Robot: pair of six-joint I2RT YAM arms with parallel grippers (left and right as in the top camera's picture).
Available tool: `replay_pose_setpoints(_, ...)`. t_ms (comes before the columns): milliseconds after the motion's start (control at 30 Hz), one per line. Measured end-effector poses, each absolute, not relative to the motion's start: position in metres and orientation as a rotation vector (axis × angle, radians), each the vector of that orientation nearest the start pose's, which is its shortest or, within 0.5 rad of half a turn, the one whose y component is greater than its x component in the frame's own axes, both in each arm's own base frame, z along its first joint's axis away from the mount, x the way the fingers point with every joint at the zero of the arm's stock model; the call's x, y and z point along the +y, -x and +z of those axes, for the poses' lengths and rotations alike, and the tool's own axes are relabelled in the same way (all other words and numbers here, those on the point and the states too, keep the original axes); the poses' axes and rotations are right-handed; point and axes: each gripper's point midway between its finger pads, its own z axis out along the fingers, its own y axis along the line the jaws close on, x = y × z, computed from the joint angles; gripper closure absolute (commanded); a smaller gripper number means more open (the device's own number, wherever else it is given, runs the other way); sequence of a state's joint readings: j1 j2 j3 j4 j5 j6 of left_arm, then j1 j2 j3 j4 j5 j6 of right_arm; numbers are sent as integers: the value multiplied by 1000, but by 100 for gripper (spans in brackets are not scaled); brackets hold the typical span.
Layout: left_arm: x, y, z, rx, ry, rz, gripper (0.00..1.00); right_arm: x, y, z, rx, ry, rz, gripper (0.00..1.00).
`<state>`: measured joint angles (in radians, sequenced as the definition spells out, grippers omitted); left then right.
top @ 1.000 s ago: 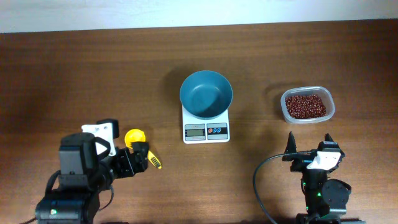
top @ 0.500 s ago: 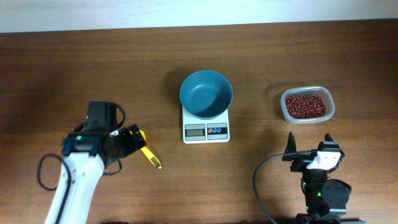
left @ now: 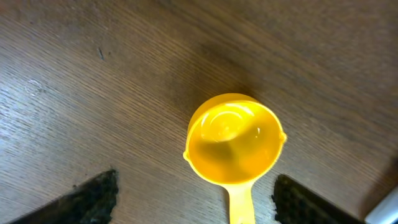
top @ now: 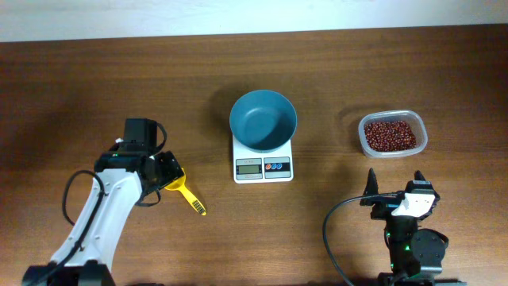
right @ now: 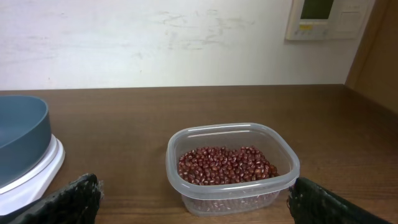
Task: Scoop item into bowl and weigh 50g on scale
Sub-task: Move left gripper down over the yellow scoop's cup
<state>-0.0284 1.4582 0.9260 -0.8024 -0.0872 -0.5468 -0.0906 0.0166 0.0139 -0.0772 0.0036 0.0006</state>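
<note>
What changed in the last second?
The left gripper swung forward to hover over the yellow plastic scoop, jaws open either side of its cup; nothing grasped. Scoop, right gripper, teal round bowl, white square scale and clear tub of red-brown beans stayed put.

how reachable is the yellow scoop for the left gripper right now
Probably yes: the left gripper hangs right over the yellow scoop, jaws open either side of its cup, with nothing in between.

Bare table [top: 325, 151] between scale [top: 263, 168] and tub [top: 362, 135]; bowl [top: 263, 123] covers scale platform; scoop [left: 233, 146] unobstructed between left jaws.
</note>
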Motion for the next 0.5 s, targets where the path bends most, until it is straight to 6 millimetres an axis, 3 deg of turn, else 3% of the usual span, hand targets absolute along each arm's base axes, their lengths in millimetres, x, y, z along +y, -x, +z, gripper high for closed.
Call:
replay_pose_setpoints(100, 7, -290, 54, 2818, 772, 36, 33, -23, -245, 158, 1649, -78, -72, 1)
replay_pose_setpoints(233, 7, -291, 39, 2853, 779, 53, 35, -23, -245, 158, 1649, -78, -72, 1)
replay_pose_setpoints(333, 7, -292, 31, 2867, 783, 61, 51, -23, -245, 158, 1649, -78, -72, 1)
replay_pose_setpoints(500, 7, -293, 21, 2887, 793, 70, 58, -23, -245, 158, 1649, -78, -72, 1)
